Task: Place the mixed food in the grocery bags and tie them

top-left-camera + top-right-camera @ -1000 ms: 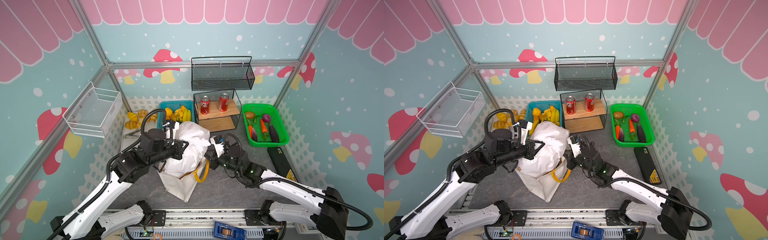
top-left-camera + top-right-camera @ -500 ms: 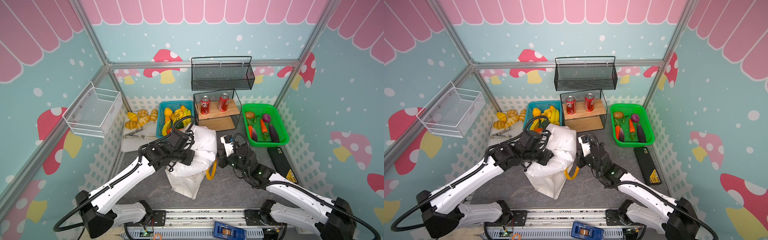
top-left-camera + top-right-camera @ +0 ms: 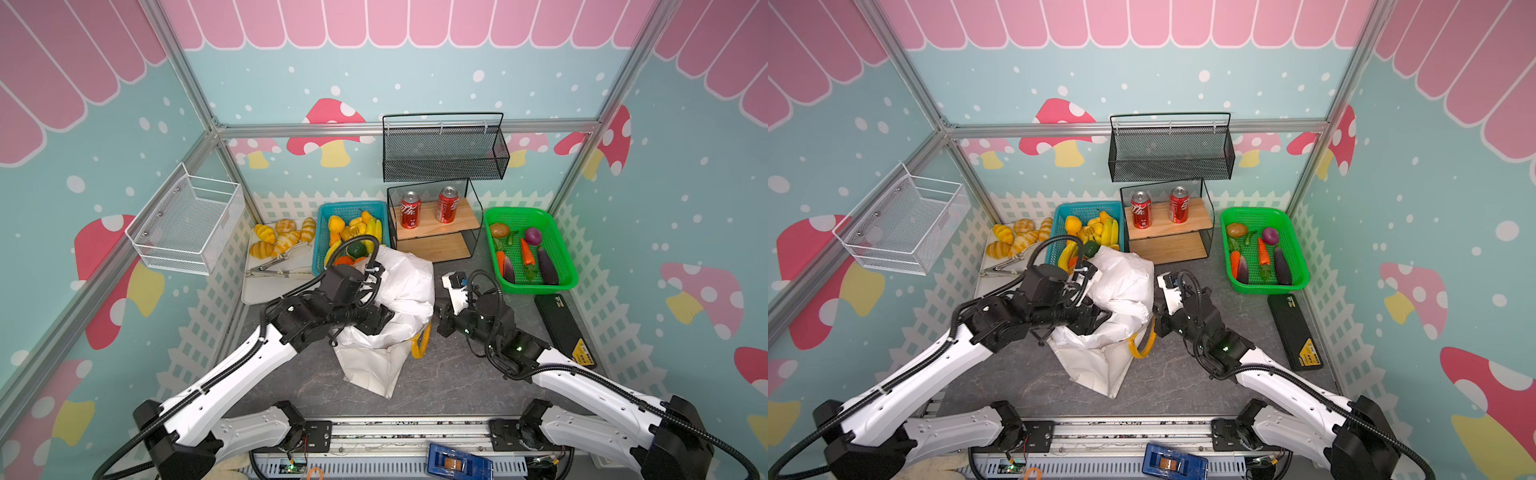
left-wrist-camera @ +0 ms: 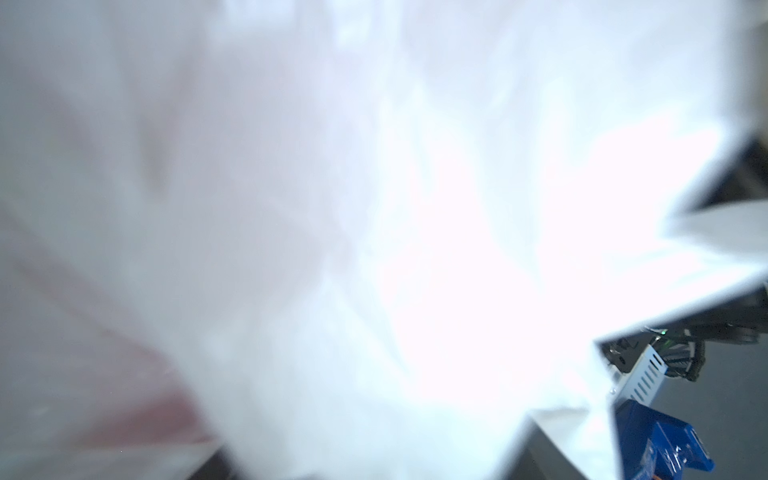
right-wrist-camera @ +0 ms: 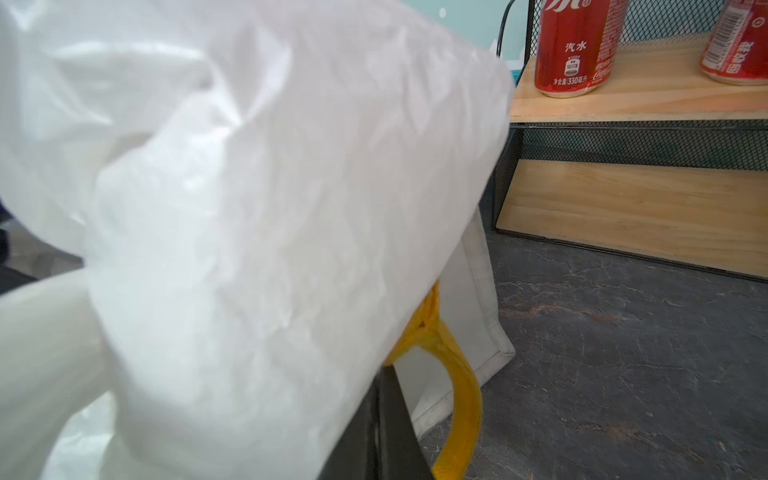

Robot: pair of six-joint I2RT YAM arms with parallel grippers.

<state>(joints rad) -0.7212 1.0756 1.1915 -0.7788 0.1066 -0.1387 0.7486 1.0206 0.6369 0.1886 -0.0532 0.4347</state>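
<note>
Bags sit mid tabletop (image 3: 457,374): plastic bag (image 3: 403,282) lies puffed on top of the slumped tote (image 3: 374,370). No knot shows on either. The tote's yellow handle (image 3: 420,343) hangs loose at its side. Contents are hidden and the snack packets are nowhere in view, so they may be inside; cannot tell. The green basket (image 3: 540,288), well apart at back right, holds the eggplant (image 3: 547,266) and carrot (image 3: 525,252). Packing looks finished and tying under way, by my read.

Left end effector (image 3: 376,322) is buried in the plastic bag's folds, touching film. Its wrist view is white blur, but it is over half open and still opening. Right end effector (image 3: 436,326) is closed tight against the bag's right side, just beside the yellow handle. Whether film is pinched in it cannot be told.
</note>
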